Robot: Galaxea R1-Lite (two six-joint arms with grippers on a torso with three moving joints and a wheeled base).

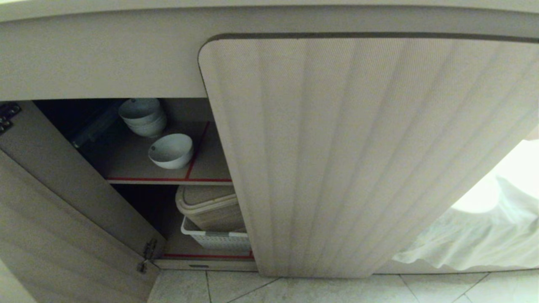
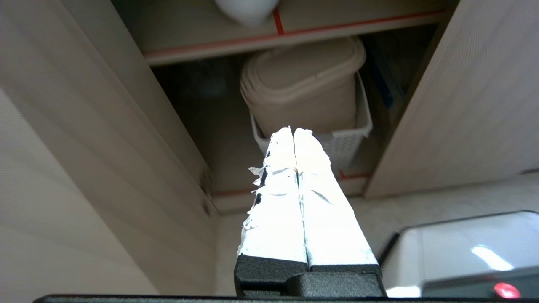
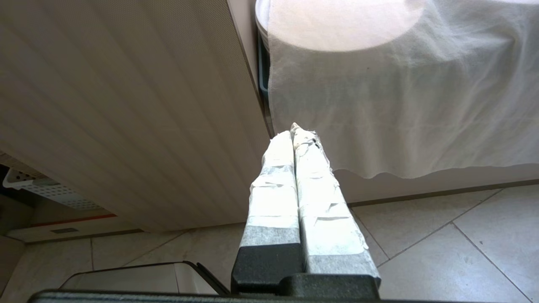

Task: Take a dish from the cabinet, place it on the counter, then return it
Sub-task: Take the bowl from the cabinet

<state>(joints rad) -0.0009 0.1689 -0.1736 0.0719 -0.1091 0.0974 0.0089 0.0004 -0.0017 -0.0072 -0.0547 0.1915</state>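
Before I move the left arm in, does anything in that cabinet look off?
Not the dish: it sits upright on the upper shelf, its mouth up, flat on its foot. It lies just in front of the stacked bowls. Below, a beige lidded bin leans in a white basket. No spill or damage visible.

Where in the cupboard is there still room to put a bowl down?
On the upper shelf, the bare patch left of the single white bowl and in front of the stack of bowls is free. The lower compartment is crowded on its right by the beige lidded bin in its white basket.
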